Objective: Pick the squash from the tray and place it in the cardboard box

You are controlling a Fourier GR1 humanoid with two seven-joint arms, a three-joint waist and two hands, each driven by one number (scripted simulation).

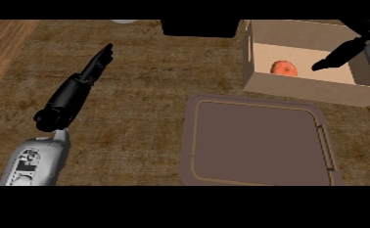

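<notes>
On the tabletop: a brown, mottled surface is spreading under everything; a paler wood strip is showing at the far left corner.
back edge: a black block is sitting at the top middle, just left of the box.
box: cardboard, standing open at the upper right, its near wall lying just beyond the tray.
squash: orange, lying on the box's floor, toward its left wall.
tray: brown with rounded corners, lying at the lower middle, a raised rim ringing its flat floor.
right hand: hanging over the box's inside, fingers straight, tips pointing down-left at the squash, near it but apart, gripping nothing.
left hand: resting at the left, well apart from the tray, fingers straight and pointing up.
</notes>
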